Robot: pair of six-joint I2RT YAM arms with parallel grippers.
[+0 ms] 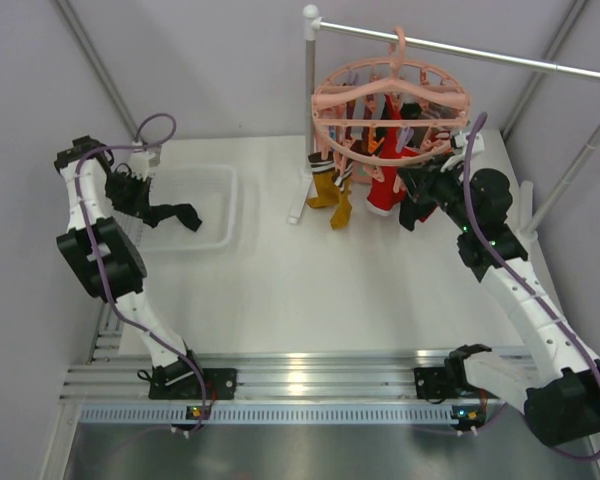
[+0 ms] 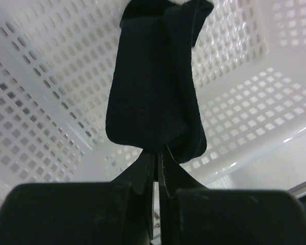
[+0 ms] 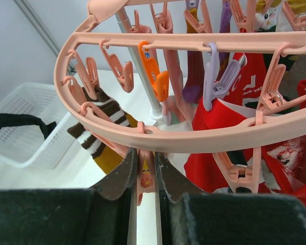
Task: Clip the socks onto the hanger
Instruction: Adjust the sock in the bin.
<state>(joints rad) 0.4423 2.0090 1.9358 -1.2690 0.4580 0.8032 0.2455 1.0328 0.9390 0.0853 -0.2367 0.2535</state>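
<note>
So the left hand (image 1: 148, 205) is over on the left side of the overhead view, clenched on a black sock (image 1: 178, 215). It's holding it just above the white mesh basket (image 1: 223, 190). From the wrist view the sock (image 2: 153, 87) hangs straight off the fingertips (image 2: 145, 171), pinched by one end, with basket wall (image 2: 245, 117) all around behind it.

The hanger (image 1: 390, 105) is up in the upper right, hooked on a metal rail (image 1: 480, 50) above the table (image 1: 280, 280). It already has stuff on it: a red sock (image 1: 385, 190) and a pair of yellow-and-brown striped socks (image 1: 332, 195) dangling toward the middle.

The right hand (image 1: 420, 185) is tucked right under the near edge of the ring. In its own camera the jaws are squeezed on a pink clip (image 3: 145, 178) hanging from the ring (image 3: 194, 140), striped socks (image 3: 104, 148) to the left, red one (image 3: 219, 117) to the right.
</note>
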